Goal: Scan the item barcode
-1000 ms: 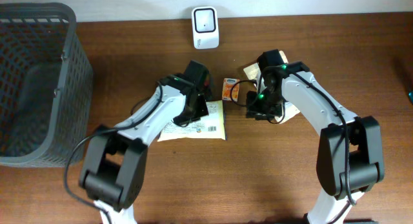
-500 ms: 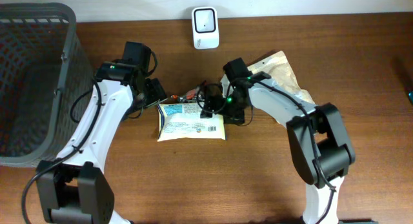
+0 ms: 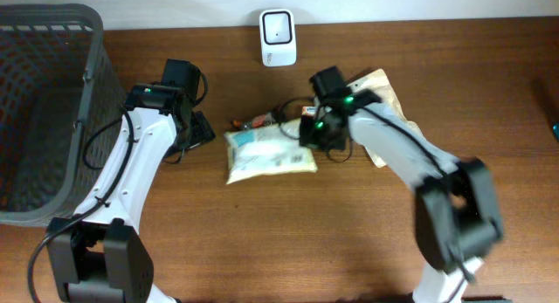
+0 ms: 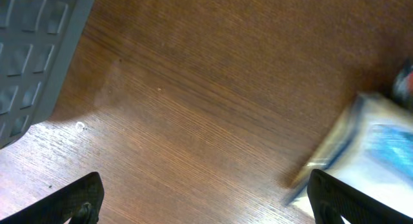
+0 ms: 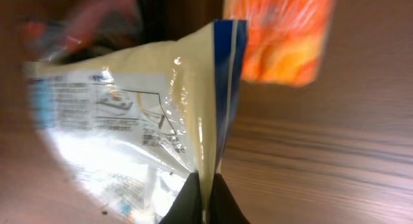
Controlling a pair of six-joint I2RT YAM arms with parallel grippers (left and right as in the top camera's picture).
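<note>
Pouch (image 3: 271,154) has shifted and skewed since prev. frame, its R edge now pinched tight in the right end effector (image 3: 311,134), so pick-up for the scan looks under way; scanner (image 3: 278,25) stands well beyond that end effector, up-left, not yet approached. Meanwhile left end effector (image 3: 199,128) has backed off, fingers spread wide, empty, raised over the worktop (image 4: 193,88), pouch just to its R; right arm reaches in, wrist angled down onto pouch edge.

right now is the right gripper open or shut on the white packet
Shut on it. In the right wrist view the right gripper has its fingertips pinched together on the sealed edge of the white packet.
</note>
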